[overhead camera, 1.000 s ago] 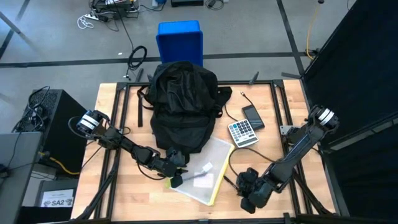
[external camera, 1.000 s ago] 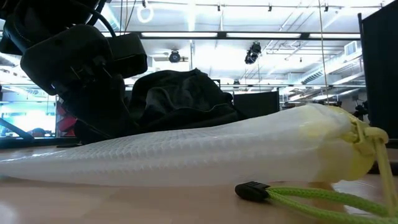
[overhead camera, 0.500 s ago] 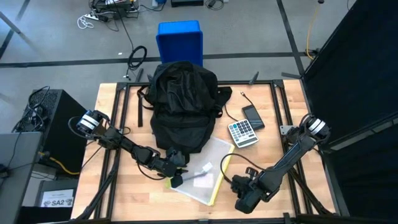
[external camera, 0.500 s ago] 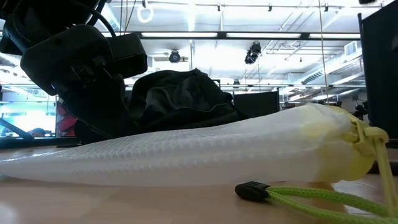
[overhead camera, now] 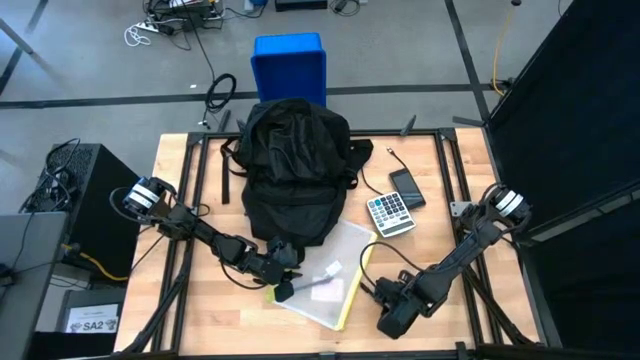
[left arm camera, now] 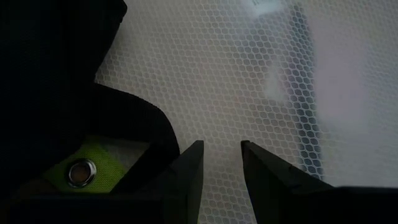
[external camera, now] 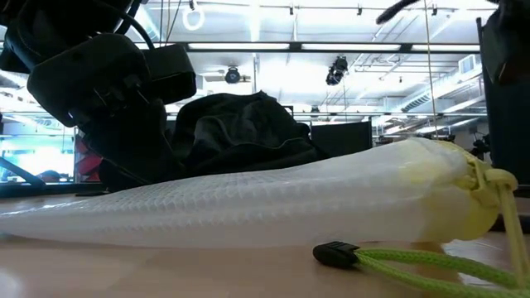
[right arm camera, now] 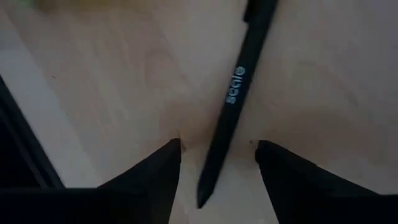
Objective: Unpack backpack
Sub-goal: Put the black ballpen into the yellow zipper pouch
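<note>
Backpack (overhead camera: 295, 180) first: one black fabric bag lies at the far middle of the wooden table (overhead camera: 180, 300), its straps spilling onto the wood on either side. Behind it, off the table's far edge, stands one blue bin (overhead camera: 289, 65) on the floor.

Four smaller things lie on the table. One calculator (overhead camera: 389, 213) and one dark phone (overhead camera: 406, 187) sit side by side just to the right of the backpack. One flat white mesh pouch (overhead camera: 332, 280) with a yellow edge rests in front of the bag, its near corner toward the table's front. In the low view the pouch (external camera: 248, 207) fills most of the width, with a yellow-green cord (external camera: 431, 263) trailing from its end across the wood. One black pen (right arm camera: 233, 99) with small white lettering lies on the wood, seen in the right wrist view.

Two arms are at work. The left gripper (overhead camera: 284, 291) is at the pouch's left edge; its fingers (left arm camera: 186, 180) stand a little apart over the white mesh (left arm camera: 249, 81), with nothing seen between them — a black strap and a yellow tab with a metal eyelet (left arm camera: 79, 173) lie beside.

The right gripper (overhead camera: 372, 290) is low near the table's front, just right of the pouch. Its fingers (right arm camera: 155, 180) are spread — the pen lies between them, touched by neither.
</note>
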Available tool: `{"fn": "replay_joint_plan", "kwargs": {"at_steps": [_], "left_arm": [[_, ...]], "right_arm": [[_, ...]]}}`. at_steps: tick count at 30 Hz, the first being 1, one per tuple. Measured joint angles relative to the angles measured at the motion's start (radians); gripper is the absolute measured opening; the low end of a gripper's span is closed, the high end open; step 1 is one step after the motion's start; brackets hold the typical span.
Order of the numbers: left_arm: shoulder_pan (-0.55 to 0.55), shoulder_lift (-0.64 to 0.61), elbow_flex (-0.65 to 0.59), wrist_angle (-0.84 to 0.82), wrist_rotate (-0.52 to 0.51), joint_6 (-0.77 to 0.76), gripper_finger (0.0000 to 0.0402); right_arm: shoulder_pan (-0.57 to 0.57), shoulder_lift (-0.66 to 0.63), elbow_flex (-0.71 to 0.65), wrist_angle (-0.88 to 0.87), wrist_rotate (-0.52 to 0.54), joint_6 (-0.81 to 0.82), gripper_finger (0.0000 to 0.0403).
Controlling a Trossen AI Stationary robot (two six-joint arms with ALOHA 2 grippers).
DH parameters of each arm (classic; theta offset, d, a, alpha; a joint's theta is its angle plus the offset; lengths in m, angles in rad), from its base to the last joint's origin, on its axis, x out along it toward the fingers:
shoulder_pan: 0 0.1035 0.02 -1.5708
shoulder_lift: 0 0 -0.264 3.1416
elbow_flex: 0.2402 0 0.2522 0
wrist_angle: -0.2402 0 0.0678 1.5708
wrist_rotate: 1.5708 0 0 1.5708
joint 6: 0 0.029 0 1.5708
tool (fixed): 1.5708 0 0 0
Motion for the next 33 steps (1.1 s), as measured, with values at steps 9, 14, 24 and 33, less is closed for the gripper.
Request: {"fn": "replay_joint_plan", "kwargs": {"at_steps": [9, 14, 24, 33], "left_arm": [[0.000, 0.000, 0.000, 0.000, 0.000, -0.001, 0.0087], [0.000, 0.000, 0.000, 0.000, 0.000, -0.001, 0.0087], [0.000, 0.000, 0.000, 0.000, 0.000, -0.001, 0.0087], [0.000, 0.000, 0.000, 0.001, 0.000, -0.002, 0.0087]], "right_arm": [[0.000, -0.006, -0.050, -0.001, 0.007, 0.000, 0.0133], [-0.004, -0.004, -0.058, -0.021, 0.006, -0.061, 0.0051], [0.003, -0.019, -0.004, -0.078, 0.000, -0.151, 0.0006], [0.040, -0.049, 0.096, -0.121, 0.040, -0.141, 0.0003]]}}
